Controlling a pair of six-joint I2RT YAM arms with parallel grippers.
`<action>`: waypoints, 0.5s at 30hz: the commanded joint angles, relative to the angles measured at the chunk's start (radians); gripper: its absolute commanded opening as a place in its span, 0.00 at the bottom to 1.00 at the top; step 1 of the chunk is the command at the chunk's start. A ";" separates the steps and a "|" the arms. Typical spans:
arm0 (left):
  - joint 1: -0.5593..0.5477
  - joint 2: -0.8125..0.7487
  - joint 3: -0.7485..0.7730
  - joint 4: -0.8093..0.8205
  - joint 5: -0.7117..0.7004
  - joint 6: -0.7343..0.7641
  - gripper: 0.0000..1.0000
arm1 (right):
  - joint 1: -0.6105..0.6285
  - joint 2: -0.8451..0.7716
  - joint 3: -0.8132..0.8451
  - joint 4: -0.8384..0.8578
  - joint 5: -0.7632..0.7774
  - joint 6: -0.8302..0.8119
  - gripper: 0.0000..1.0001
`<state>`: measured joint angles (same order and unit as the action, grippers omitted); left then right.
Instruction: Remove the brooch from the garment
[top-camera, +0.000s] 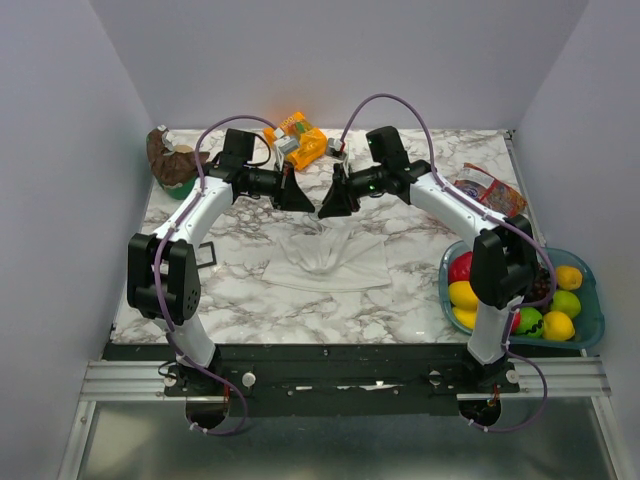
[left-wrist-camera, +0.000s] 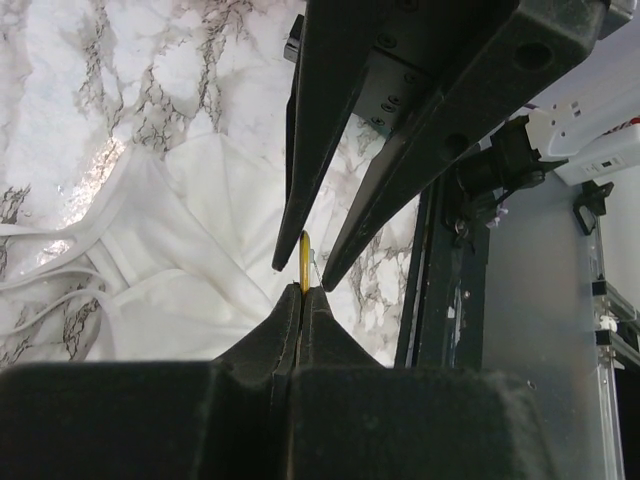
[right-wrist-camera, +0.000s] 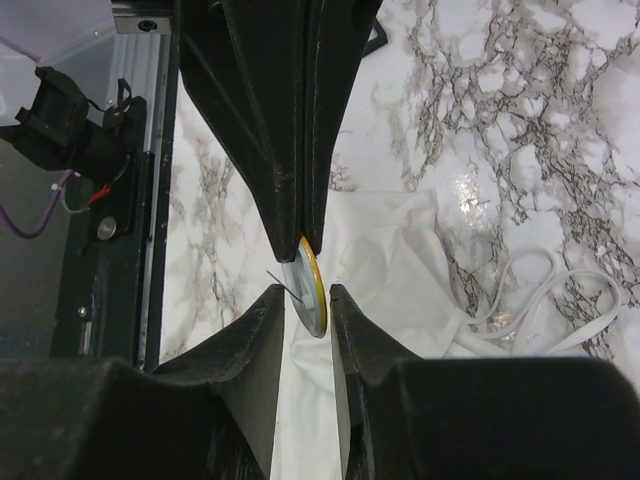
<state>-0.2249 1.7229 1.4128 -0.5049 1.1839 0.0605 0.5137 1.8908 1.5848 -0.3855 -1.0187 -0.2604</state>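
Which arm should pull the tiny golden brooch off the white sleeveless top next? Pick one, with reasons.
Left. The left hand is shut on the edge of the tiny round golden-yellow brooch over the thin white cloth top. The right hand merely straddles the disc, fingers apart, gripping nothing.

White-walled lab booth (top-camera: 330, 60), marble table (top-camera: 250, 290)

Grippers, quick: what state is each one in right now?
Left gripper: closed, pinching the brooch by its edge.
Right gripper: open, with a finger on either side of the brooch, not clamped on it.
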 joint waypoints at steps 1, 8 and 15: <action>-0.007 0.004 -0.003 0.032 0.034 -0.024 0.00 | 0.011 0.016 0.012 0.019 0.017 0.012 0.31; -0.010 0.003 -0.005 0.039 0.037 -0.030 0.00 | 0.012 0.013 0.001 0.028 0.037 0.027 0.28; -0.016 0.001 -0.012 0.046 0.037 -0.034 0.00 | 0.016 0.011 -0.016 0.045 0.054 0.058 0.27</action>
<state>-0.2268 1.7229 1.4113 -0.4881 1.1858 0.0372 0.5171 1.8908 1.5845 -0.3786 -0.9958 -0.2295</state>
